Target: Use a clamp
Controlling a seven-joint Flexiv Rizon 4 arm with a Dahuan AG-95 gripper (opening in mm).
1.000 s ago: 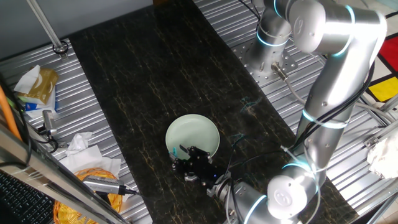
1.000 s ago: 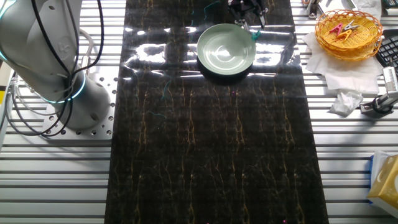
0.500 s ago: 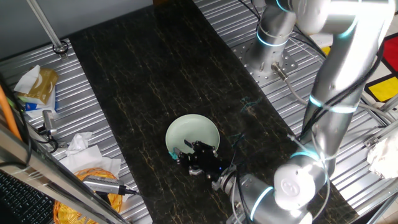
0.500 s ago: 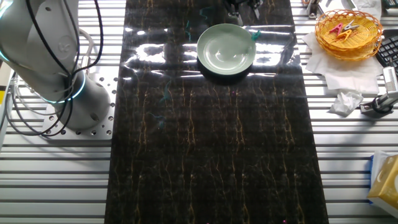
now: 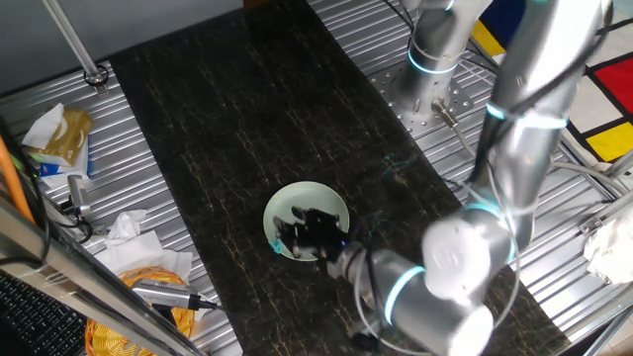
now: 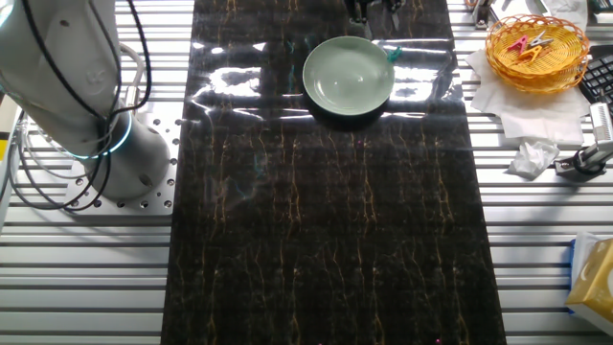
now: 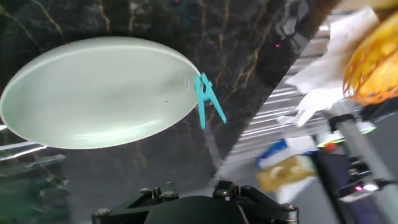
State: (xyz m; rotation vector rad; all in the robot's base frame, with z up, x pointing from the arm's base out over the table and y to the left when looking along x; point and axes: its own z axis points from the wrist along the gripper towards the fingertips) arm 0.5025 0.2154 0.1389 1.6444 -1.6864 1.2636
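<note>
I counted one clamp (image 7: 208,102), teal, clipped on the rim of the one pale green plate (image 7: 93,93). One arm (image 5: 524,129) was over the worktop (image 6: 326,211), and there was one dark mat. Off to the side I saw one yellow wicker basket (image 6: 536,48) with a few small clips inside, too small to number, and two crumpled white tissues (image 6: 533,157).

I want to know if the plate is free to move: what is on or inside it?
The clamp grips the plate at its rim, prongs pointing outward. The bowl looks bare in the hand view. In one fixed view the gripper hangs over it, covering part of the inside.
</note>
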